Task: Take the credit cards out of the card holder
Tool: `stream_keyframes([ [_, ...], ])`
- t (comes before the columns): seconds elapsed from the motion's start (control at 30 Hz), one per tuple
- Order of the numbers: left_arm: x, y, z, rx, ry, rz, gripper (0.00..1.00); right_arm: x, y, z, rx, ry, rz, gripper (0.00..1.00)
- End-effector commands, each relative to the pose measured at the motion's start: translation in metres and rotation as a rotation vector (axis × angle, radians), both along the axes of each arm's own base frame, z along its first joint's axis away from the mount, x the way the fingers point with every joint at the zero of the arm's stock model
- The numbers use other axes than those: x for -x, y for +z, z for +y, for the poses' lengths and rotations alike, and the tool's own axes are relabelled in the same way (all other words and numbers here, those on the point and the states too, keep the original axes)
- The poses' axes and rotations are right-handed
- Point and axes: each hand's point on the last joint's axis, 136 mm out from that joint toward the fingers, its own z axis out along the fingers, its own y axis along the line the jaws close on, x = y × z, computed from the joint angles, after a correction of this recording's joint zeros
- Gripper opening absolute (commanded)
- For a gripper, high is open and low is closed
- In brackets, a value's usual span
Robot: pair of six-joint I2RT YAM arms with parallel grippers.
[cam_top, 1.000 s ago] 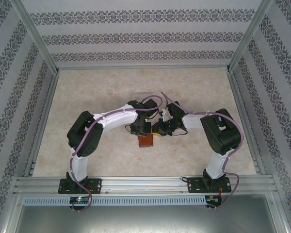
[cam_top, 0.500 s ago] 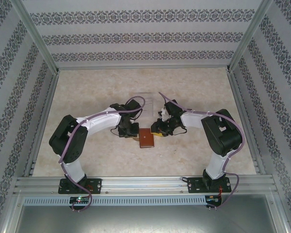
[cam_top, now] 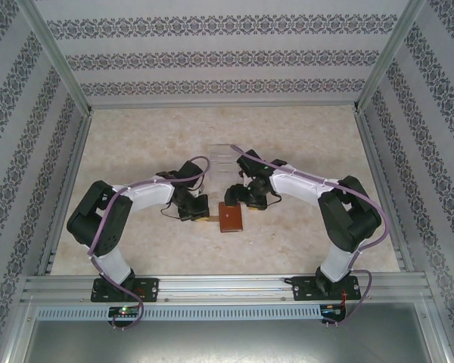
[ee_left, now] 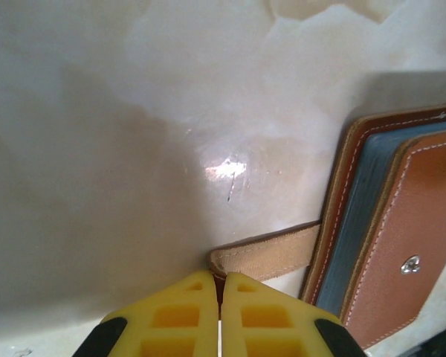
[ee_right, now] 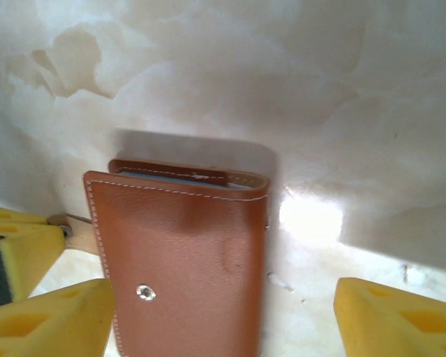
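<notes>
Card holder (ee_right: 182,260): one, closed, single strap (ee_left: 264,253) touching left gripper (ee_left: 219,279).

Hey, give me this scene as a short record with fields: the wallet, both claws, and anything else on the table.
card holder: brown leather, folded shut, lying flat on the table, snap stud facing up
strap tab: stretched sideways from the card holder toward the left arm
left claw: shut, apparently pinching the strap tab's end
right claw: open, one finger on each side of the card holder, not gripping
clear tray: farther back on the table
task stage: card holder not yet opened
</notes>
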Motion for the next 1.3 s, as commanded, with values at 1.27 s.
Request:
stream_keyframes([
  [1.27,0.009,-0.009,0.001,0.136,0.032,-0.008,0.06,0.025,-0.025,0.021,0.313,0.024,0.017,0.96],
])
